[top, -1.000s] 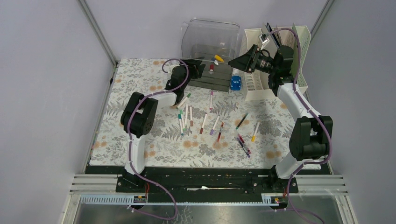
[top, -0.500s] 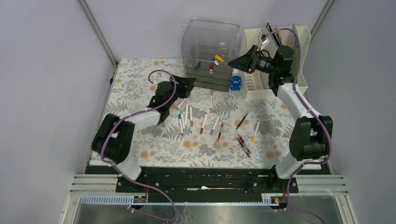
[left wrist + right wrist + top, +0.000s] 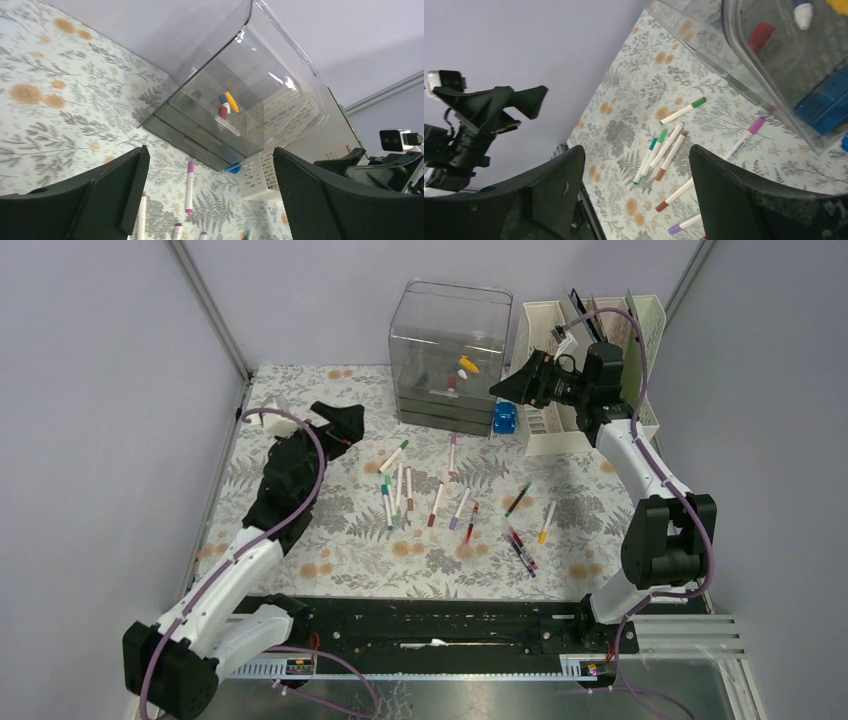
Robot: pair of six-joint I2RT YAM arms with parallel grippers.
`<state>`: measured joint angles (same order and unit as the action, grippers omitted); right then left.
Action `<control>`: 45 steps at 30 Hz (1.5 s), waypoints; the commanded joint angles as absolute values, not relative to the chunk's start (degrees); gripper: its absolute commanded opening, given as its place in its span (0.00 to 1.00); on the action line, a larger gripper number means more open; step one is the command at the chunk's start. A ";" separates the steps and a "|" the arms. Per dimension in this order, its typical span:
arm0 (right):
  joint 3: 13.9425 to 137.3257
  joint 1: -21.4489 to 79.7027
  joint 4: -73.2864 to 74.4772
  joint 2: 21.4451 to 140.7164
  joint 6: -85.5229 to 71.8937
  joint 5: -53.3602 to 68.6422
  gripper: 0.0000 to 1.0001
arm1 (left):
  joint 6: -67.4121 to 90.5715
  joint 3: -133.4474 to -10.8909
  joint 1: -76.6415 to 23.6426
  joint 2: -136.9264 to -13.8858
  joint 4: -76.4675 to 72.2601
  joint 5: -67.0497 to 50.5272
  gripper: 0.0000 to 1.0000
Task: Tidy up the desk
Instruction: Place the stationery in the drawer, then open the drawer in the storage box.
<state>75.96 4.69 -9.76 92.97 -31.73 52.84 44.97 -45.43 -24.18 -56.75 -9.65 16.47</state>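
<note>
Desk [image 3: 300,530], white cloth printed with grey ferns and orange flowers, spans the cell floor, black rail [image 3: 430,612] along its near edge. We note loose felt-tip markers [image 3: 437,502] scattered mid-desk. Clear plastic drawer box [image 3: 450,330] at the back, white slotted organiser [image 3: 545,428] just beside it. Left gripper [image 3: 348,423] over back-left cloth, jaws spread wide, empty. Right gripper [image 3: 505,385] by the box, jaws apart, empty. Marks on the organiser too small to read.

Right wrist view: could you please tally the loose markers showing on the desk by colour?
Green or teal markers: 3
Red-brown markers: 2
Pink markers: 1
Purple markers: 1
Total: 7
</note>
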 commanded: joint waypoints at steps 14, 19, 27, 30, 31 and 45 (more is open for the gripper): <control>69.06 1.66 1.76 84.51 -14.18 52.28 0.85 | 57.27 -32.71 -20.43 -65.08 -40.15 -6.03 0.99; 65.91 0.35 1.73 82.88 -12.49 54.44 0.85 | 65.25 -33.11 -20.50 -76.88 -48.92 -10.12 0.96; 64.78 -1.63 1.66 82.26 -11.44 55.67 0.85 | 68.88 -42.43 -23.58 -97.37 -59.34 -13.45 0.85; 64.73 -1.86 1.51 82.54 -11.38 56.02 0.85 | 69.18 -47.56 -24.52 -103.99 -59.17 -11.88 0.84; 64.76 -1.85 1.53 82.53 -11.34 56.11 0.85 | 69.76 -49.10 -24.64 -106.17 -59.52 -11.30 0.83; 65.46 -2.46 1.54 84.16 -11.43 57.12 0.85 | 72.12 -66.90 -24.78 -125.15 -60.41 -4.94 0.56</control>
